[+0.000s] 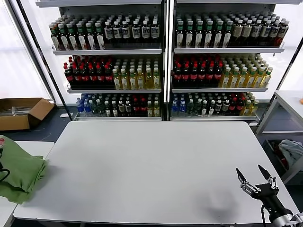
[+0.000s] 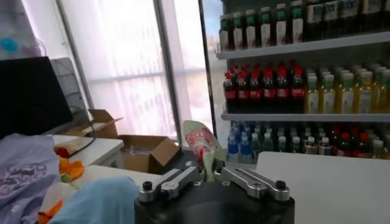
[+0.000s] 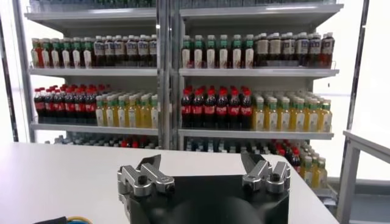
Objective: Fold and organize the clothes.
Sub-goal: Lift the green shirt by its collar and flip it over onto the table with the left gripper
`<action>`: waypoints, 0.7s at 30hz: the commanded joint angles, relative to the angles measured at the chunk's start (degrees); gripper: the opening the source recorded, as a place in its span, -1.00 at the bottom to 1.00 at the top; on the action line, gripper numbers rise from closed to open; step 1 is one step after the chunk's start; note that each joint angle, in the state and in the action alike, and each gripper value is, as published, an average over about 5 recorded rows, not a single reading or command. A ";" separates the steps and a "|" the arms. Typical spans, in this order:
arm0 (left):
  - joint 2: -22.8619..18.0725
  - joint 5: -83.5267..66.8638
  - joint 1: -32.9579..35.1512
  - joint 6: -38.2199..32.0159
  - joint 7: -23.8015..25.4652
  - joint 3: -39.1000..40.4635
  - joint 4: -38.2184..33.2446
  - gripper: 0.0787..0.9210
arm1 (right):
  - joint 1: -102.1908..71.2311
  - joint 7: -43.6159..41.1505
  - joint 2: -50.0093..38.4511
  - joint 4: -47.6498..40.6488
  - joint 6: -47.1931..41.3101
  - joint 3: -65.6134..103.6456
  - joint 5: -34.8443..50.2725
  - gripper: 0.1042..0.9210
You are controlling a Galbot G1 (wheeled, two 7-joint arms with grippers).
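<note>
Light green soft-fabric polo shirt (image 1: 19,170) bunched off the left edge of the white rectangular table (image 1: 151,170), pinched in closed left gripper (image 2: 207,172), red-and-white graphic print showing beyond fingers. Right gripper (image 1: 255,178) spread open, empty, over table's near right corner, well apart from shirt.

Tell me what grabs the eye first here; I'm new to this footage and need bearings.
The shelves of bottled drinks fill the background behind the white table. At the table's left edge lies the green shirt; the left gripper is shut on a fold of it. The right gripper hangs open over the table's near right corner.
</note>
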 commanded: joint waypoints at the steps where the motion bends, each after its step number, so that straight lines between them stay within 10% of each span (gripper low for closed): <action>1: -5.99 6.16 -2.15 1.11 -5.53 17.43 -11.35 -0.91 | -0.22 0.04 0.01 0.35 0.09 0.45 0.10 0.76; 12: -16.86 2.28 -12.23 3.83 -17.47 56.68 -15.68 -0.91 | -2.01 0.15 0.88 1.90 -0.31 1.74 -0.47 0.76; 21: -22.43 -4.34 -21.53 3.77 -19.26 62.46 -6.93 -0.91 | -4.18 0.14 2.58 3.69 -0.47 2.68 -1.13 0.76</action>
